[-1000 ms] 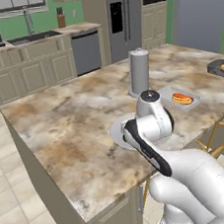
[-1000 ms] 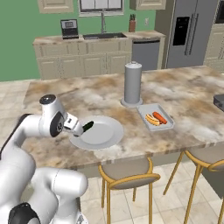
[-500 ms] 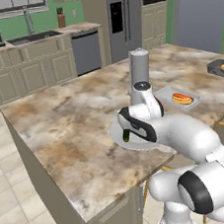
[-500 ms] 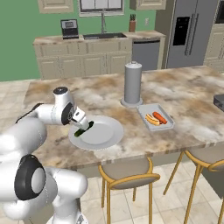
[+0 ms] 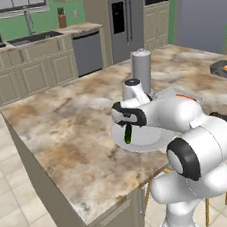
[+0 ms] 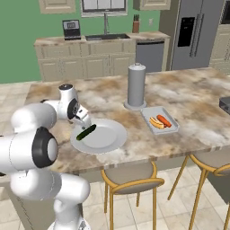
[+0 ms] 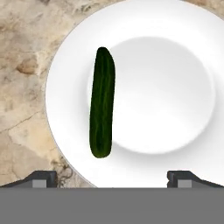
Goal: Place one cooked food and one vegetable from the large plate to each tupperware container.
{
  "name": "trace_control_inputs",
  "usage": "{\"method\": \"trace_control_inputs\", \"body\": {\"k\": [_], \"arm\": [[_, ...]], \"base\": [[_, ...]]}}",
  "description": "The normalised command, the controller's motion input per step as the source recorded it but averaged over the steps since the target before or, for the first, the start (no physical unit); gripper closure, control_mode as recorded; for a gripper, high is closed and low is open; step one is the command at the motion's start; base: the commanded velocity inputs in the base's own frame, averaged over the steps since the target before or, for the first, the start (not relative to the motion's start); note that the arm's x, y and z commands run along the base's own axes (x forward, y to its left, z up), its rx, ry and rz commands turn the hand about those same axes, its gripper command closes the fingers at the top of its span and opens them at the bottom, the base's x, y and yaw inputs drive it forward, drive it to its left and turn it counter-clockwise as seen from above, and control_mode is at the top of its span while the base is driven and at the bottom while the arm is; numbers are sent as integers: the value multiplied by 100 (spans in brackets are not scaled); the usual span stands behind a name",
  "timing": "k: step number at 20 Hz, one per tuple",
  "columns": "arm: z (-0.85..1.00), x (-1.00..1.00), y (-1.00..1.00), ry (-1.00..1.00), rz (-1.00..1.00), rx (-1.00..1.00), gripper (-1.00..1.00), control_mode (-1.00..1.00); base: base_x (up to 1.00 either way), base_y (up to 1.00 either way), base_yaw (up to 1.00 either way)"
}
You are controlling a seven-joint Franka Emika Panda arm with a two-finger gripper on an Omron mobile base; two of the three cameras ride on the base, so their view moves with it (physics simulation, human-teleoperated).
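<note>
- While the gripper point(image 7: 112, 178) hangs above the large plate point(image 7: 175, 26), its fingertips point(image 7: 40, 178) stand wide apart and hold nothing
- On the plate lies one dark green cucumber point(image 7: 102, 102), resting flat on the side nearest the arm and clear of both fingertips
- From the right base view, the cucumber point(image 6: 86, 132) lies just beside the gripper point(image 6: 83, 120), and the plate point(image 6: 110, 139) sits near the counter's point(image 6: 193, 96) front edge
- A lighter grey tray point(image 6: 146, 112) beside the plate holds a hot dog point(image 6: 156, 122) and a carrot point(image 6: 164, 120), side by side
- A tall grey cylinder point(image 6: 136, 85) stands just behind that tray
- A darker tray point(image 5: 224, 69) sits well apart, at the far end of the counter
</note>
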Motion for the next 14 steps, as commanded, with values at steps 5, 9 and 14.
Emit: {"method": "trace_control_inputs", "body": {"k": [5,9,14], "arm": [[-46,15,2,0,0,0,-100,-100],[-43,0,-24,0,0,0,-100,-100],[-38,7,-8,0,0,0,-100,-100]], "base": [[0,0,0],[0,0,0],[0,0,0]]}}
